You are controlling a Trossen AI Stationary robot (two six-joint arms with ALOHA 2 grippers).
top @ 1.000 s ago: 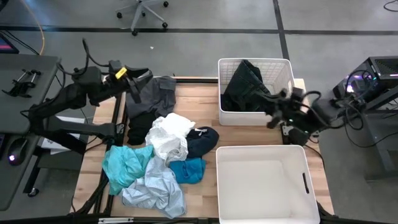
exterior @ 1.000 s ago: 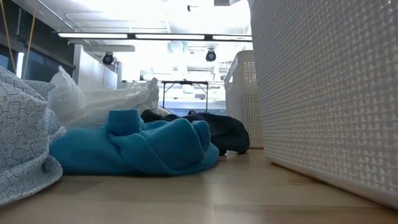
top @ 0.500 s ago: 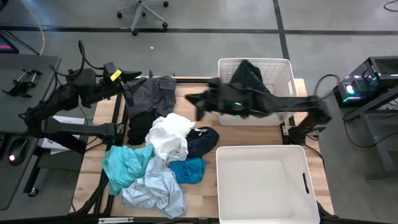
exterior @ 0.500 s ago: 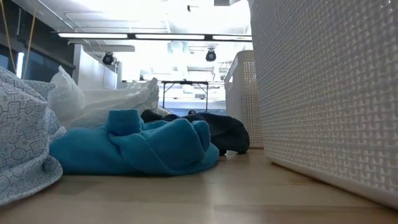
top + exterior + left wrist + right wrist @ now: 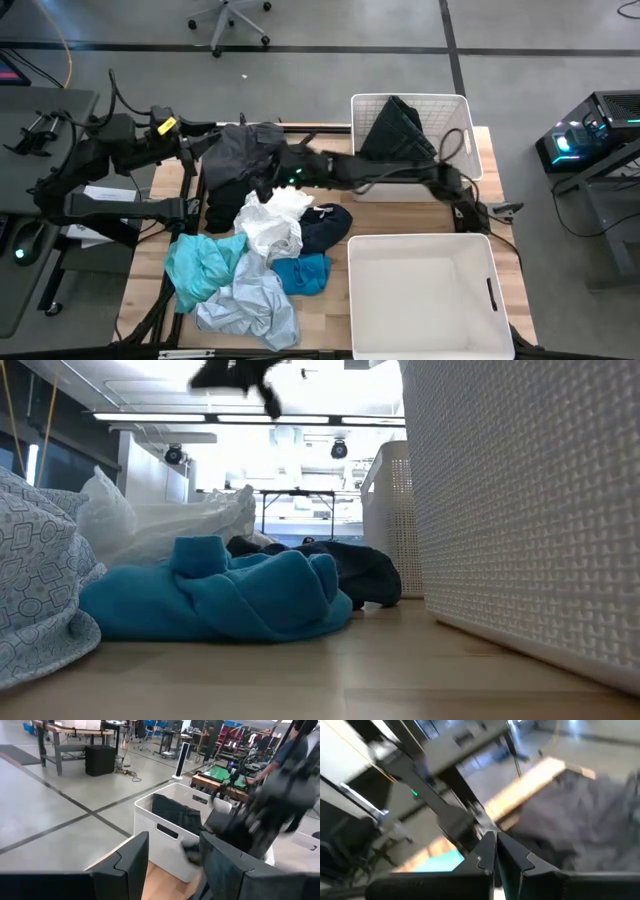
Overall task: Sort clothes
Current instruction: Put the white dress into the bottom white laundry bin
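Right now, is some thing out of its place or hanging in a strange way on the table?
One thing stands out: the dark garment in the far bin is not fully inside; part of it rides up over the back rim. The other clothes lie in a loose heap on the table, not yet sorted. The near bin holds nothing.

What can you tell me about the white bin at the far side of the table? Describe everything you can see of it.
The far white bin is a slatted plastic box with a cut-out handle slot in its side, standing upright at the table's far right corner. A dark garment lies heaped inside, one end rising over the rim. The right arm stretches past its near side. A second, empty bin stands apart from it.
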